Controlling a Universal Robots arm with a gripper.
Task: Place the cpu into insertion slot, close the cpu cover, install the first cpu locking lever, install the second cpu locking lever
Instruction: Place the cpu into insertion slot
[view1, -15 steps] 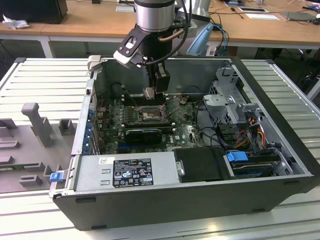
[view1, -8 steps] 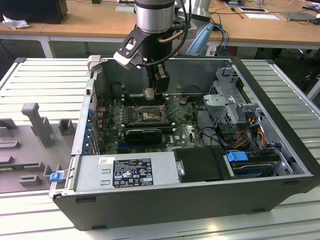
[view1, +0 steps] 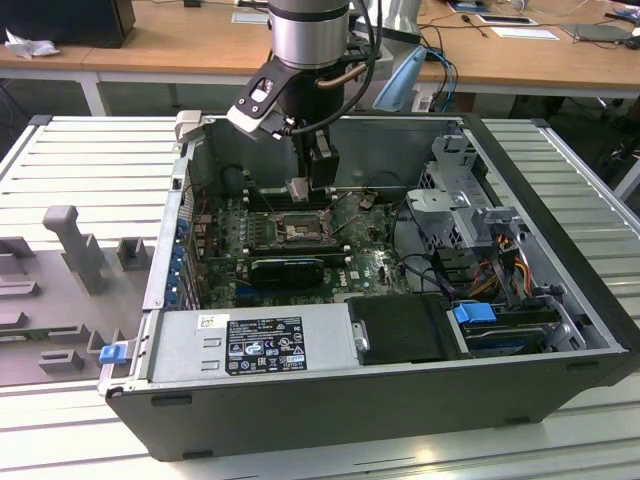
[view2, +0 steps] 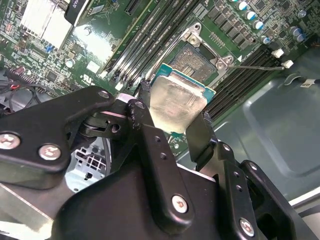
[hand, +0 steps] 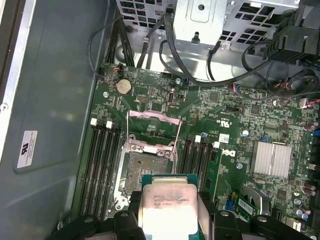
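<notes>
Gripper (view2: 172, 114) was clamped on the cpu (view2: 177, 100), held over the open slot (hand: 142, 172) and not seated (cover (hand: 152, 115) stood raised; closing and both levers left).

Entry: cpu (hand: 167, 200) clamped in the gripper (hand: 168, 212) at the open insertion slot (hand: 142, 170).

We list black fingers (hand: 206, 210) pressed on two opposite edges of the cpu, its silvery lid facing the camera. The cpu cover (hand: 152, 131) is raised on the slot's far side from the chip. Long black memory slots (hand: 102, 165) flank the socket. A coin battery (hand: 123, 86) and a finned heatsink (hand: 272, 159) sit on the green board (hand: 220, 107).
</notes>
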